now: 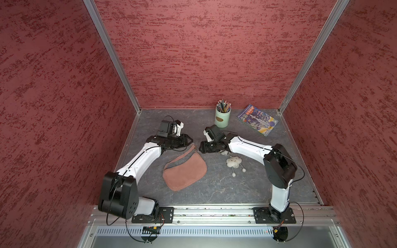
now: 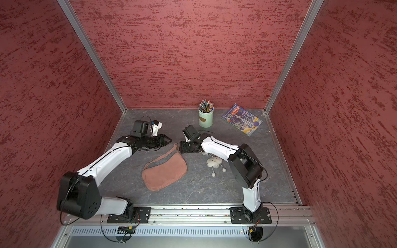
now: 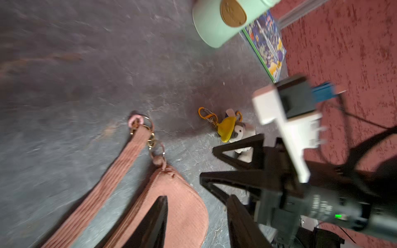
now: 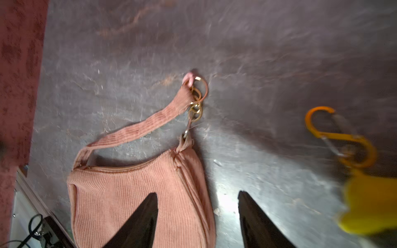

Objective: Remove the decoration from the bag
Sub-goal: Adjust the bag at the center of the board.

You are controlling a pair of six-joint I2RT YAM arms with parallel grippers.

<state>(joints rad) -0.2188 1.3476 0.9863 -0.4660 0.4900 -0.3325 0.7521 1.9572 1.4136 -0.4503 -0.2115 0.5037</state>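
Observation:
The dusty-pink bag (image 1: 184,169) (image 2: 164,170) lies flat mid-table, its strap end and gold rings (image 4: 196,107) pointing to the back. A decoration, a small plush with a yellow hat (image 3: 226,128) on an orange carabiner (image 4: 339,137), lies on the table apart from the bag, partly under my right arm. A white cloud plush (image 1: 234,161) also lies loose to the right. My left gripper (image 1: 191,141) (image 3: 197,199) hovers open just left of the strap rings, holding nothing. My right gripper (image 1: 200,148) (image 4: 197,193) faces it, open and empty over the bag's corner.
A mint cup of pencils (image 1: 222,118) stands at the back. To its right a colourful book (image 1: 257,119) lies flat. Red walls close in three sides, and a metal rail (image 1: 214,211) runs along the front.

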